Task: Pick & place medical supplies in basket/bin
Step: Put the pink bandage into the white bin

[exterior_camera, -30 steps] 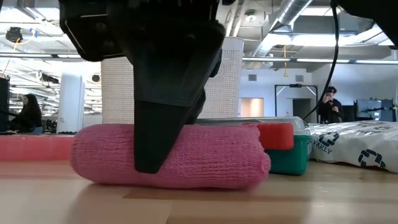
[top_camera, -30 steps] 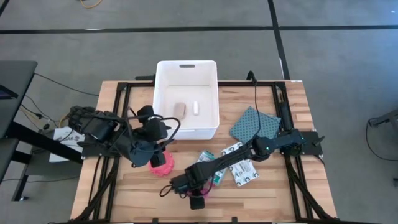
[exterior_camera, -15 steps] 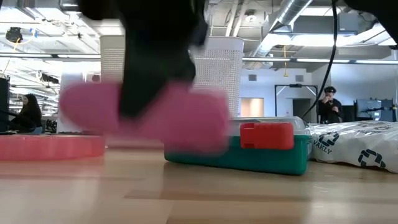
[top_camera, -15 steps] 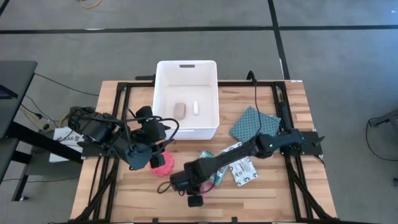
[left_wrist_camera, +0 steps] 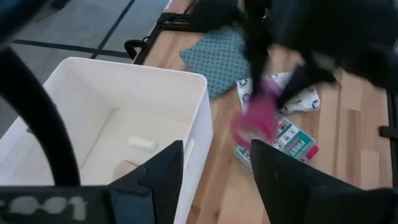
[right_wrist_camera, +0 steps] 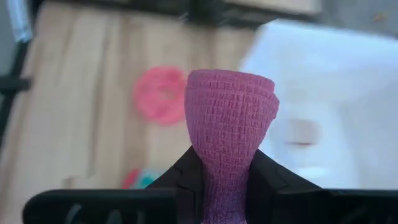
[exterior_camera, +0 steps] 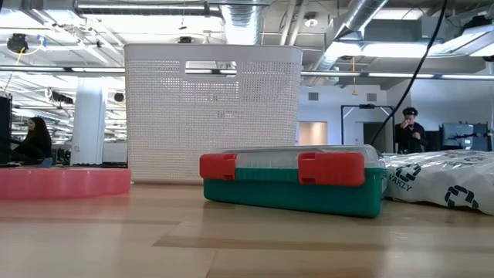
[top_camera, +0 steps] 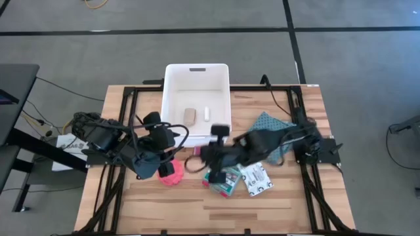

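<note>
Two small items already lie in the white bin [top_camera: 197, 98] at the table's far side. The right gripper [right_wrist_camera: 231, 168], jaws clamped on a magenta bandage roll [right_wrist_camera: 231, 118], is above the table just near the bin. The left gripper [left_wrist_camera: 214, 177], jaws apart and empty, hangs beside the bin. A pink disc [top_camera: 172, 174], a teal first-aid box [exterior_camera: 297, 181] and a white pouch [top_camera: 257, 178] remain on the wooden table [top_camera: 275, 210]; beyond is an open workshop where people stand.

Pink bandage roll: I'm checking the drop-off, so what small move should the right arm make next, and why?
Probably carry on toward the white bin, then open above it. The right gripper is shut on the pink bandage roll, off the table beside the bin's near wall, not yet above its inside.
</note>
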